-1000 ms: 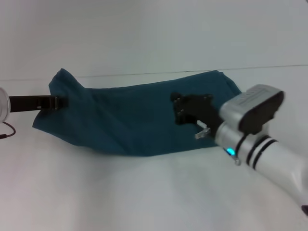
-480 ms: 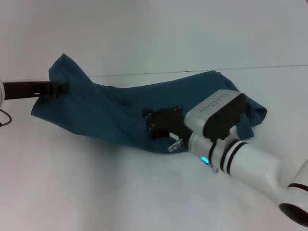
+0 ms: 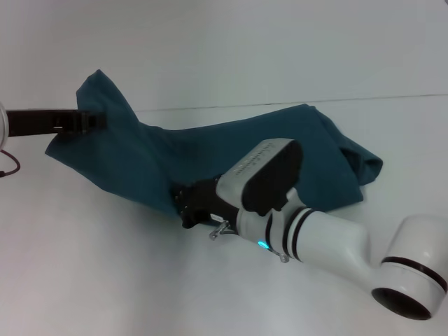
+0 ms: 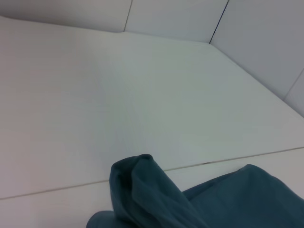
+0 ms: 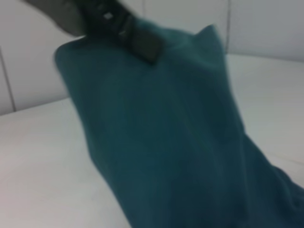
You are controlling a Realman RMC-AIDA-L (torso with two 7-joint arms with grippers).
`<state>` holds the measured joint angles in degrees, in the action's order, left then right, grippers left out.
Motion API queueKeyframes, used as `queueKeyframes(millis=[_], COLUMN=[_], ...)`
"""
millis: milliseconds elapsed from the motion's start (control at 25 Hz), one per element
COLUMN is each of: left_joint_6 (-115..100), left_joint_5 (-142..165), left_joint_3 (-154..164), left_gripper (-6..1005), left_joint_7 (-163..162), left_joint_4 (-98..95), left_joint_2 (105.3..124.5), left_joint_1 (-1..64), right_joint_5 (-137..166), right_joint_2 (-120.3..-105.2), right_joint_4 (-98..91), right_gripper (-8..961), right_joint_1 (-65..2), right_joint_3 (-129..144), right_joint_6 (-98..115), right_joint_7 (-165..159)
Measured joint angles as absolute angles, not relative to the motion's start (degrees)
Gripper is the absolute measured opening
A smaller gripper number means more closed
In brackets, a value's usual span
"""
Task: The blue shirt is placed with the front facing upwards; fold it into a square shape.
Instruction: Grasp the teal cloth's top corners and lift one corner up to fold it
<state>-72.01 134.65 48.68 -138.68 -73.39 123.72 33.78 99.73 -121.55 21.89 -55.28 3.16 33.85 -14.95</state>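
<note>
Both claws grip blue shirt above white table.

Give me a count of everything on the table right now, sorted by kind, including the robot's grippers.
Shirts: 1, the blue shirt, bunched and partly lifted.
Grippers: 2, the left gripper at the raised far-left corner, the right gripper at the near edge.
Tables: 1, the white table.
Total: 4
</note>
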Motion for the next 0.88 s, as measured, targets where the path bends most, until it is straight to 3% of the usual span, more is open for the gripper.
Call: queueKeyframes(millis=[480,800,880], left_joint_6=[-74.3,-74.9,-75.0], left_joint_5=[133.1,133.0,132.8], left_joint_3=[49.3,49.0,49.1], left_gripper=[59,58,59], left_joint_7=[-139.2,-139.3,-139.3], left_joint_4=[-77.1,-78.2,-78.5], left_joint_2=[123.93,123.87,123.89], left_joint_1=[34.0,33.8,33.8], right_joint_5=[110.1,110.5,110.5], right_joint_2=[-121.54,-120.93,-120.92], right_joint_4=[26.6,27.3,27.0], right_gripper=[-1,-1,-1], right_joint_1=[-56.1,-42.5,-41.8], right_joint_3=[-5.5,-13.6,-15.7], right_joint_6=[30.3,45.7,44.9], right_joint_7=[-15.1,-9.9,-9.4])
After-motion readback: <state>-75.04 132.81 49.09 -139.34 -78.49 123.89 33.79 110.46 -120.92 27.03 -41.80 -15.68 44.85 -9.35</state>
